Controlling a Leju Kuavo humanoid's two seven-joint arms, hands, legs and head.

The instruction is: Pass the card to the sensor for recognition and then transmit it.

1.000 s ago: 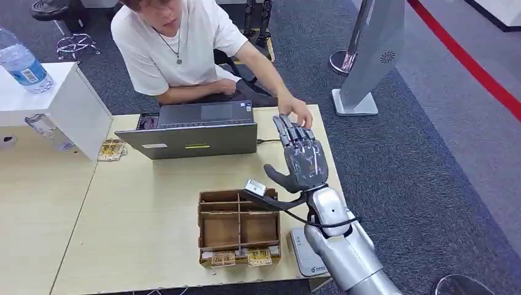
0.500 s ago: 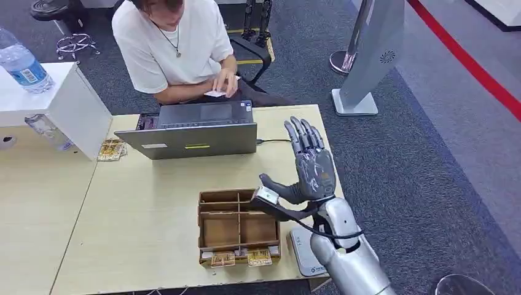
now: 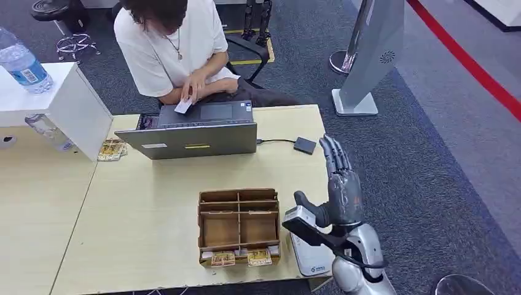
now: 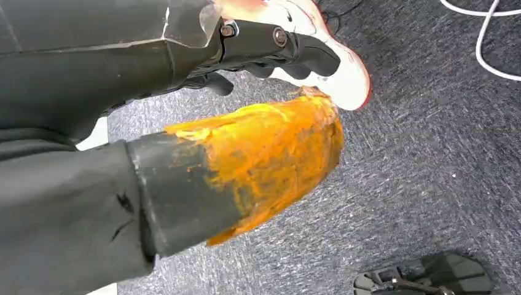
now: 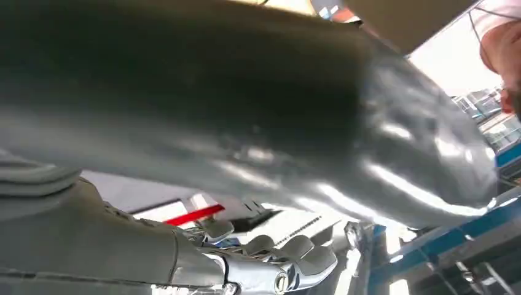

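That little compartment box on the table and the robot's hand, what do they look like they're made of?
The compartment box looks like thin brown cardboard or fibreboard: matte, with flat slotted dividers. The right hand looks like grey metal or hard plastic with a dull sheen; the arm behind it is glossier silver. I can't tell which for certain.

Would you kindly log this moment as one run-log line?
right hand: open, raised beside table | card: in person's hand, over laptop | sensor: bare

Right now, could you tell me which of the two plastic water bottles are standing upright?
The bottle with the blue label on top of the white box is upright. The other clear bottle stands upright too, under the top of that box.
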